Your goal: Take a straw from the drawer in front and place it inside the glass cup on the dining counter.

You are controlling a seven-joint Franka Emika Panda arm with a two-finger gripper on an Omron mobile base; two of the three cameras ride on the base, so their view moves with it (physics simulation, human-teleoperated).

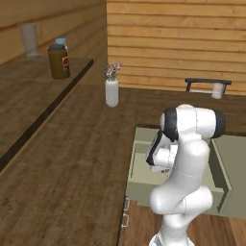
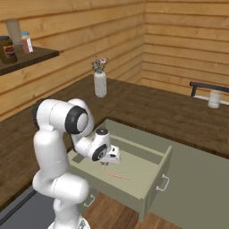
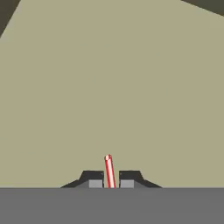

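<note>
Pinching the thin red-and-white striped straw (image 3: 108, 170) between my two dark fingertips (image 3: 92, 180), I have the gripper (image 3: 109, 181) closed on it, one pad on each side of the stick.

Item: straw. In the hand view its short visible end stands up between the fingers against the flat sage-green floor of the drawer (image 3: 109, 78). In the right base view the straw (image 2: 117, 175) lies slantwise on the drawer bottom, running away from beneath my hand toward the drawer's front panel.

Item: drawer, shallow, sage-green, box-shaped (image 2: 154, 156). Pulled open from the cabinet, with a small light handle (image 2: 163, 182) on its front. My white arm reaches down into it; in the left base view the arm covers much of the drawer (image 1: 139, 161).

Item: dark brown wood-grain worktop (image 1: 72, 158). It surrounds the drawer opening and carries a white vase of small flowers (image 1: 111, 86) near the plank wall.

Item: small translucent whitish glass cup (image 2: 215, 99). It stands well apart from my hand, on the dark slab of the dining counter (image 2: 205, 86) at the far right.

Item: dark wooden shelf (image 1: 43, 81) at the left. It holds a brown jar (image 1: 58, 61), a smaller jar with a blue lid (image 1: 61, 42) behind it, and a tall grey translucent glass (image 1: 29, 40).
</note>
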